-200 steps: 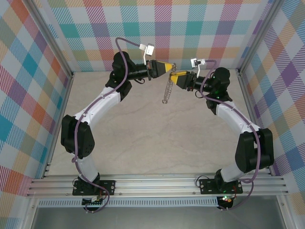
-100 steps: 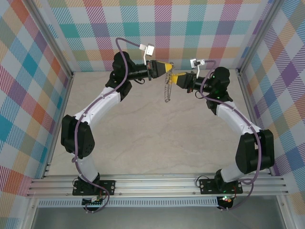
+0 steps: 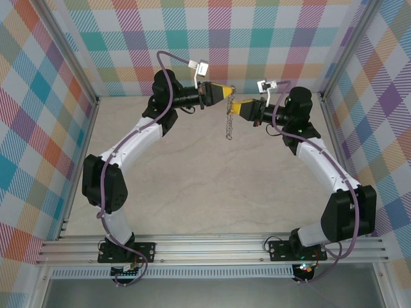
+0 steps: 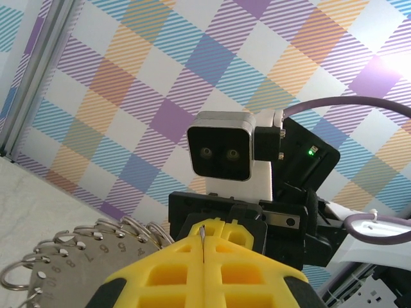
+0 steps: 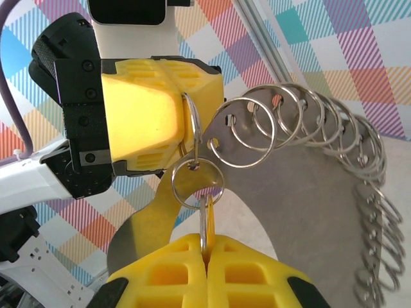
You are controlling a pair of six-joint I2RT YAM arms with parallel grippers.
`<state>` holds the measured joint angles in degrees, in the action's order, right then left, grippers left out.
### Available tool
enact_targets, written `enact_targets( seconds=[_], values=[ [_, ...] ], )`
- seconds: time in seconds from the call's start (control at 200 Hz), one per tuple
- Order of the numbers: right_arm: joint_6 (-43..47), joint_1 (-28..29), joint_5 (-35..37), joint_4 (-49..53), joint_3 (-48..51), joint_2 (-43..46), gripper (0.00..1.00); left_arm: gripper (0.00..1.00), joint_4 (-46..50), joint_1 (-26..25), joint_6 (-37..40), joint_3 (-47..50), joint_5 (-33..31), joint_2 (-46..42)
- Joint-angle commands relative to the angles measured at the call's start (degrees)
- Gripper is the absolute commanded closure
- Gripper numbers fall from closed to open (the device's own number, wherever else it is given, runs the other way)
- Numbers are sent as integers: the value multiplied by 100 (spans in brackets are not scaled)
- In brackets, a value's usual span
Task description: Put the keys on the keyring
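Hanging clear of the pale marble-patterned table (image 3: 192, 192), a silvery-grey metal keyring (image 3: 228, 122) with a bumpy edge reads as a thin, chain-like strip in the overhead view. It dangles at the far middle of the space between the pastel checked walls (image 3: 257, 38), where the yellow-tipped left gripper (image 3: 225, 92) and the yellow-tipped right gripper (image 3: 236, 105) meet almost tip to tip. From up there the fingers are too small to judge, and the key cannot be made out.

The wrist views supply both. The right wrist view shows the keyring to be a flat grey plate with a row of small wire rings along its rim. The left gripper's fingers are pressed together on one of those rim rings, which sticks out from their tip. Just below hangs a small split ring (image 5: 196, 183), overlapping the held ring; whether the two are linked cannot be told. Through it passes a tiny key with a yellow-orange head (image 5: 205, 221), seen edge-on as a thin sliver. The right gripper is clamped on that key, with no gap between its yellow fingers.

The left wrist view shows its own fingers closed with a thin metal edge pinched in the seam. It also shows stamped numbers on the plate at lower left, and the right arm's white wrist camera (image 4: 221, 154) facing it close by.
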<state>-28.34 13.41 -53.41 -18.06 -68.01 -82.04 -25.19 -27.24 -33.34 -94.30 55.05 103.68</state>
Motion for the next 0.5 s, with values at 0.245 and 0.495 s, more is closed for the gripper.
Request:
enact_targets(
  seconds=[0.245,0.495],
  values=[
    [905,-103,102,1435,-570,162,100,100,-23,44,315,16,4,-282],
    [1066,-164,138,1703,-754,188,100,100,163,58,471,8,-1,-297]
  ],
)
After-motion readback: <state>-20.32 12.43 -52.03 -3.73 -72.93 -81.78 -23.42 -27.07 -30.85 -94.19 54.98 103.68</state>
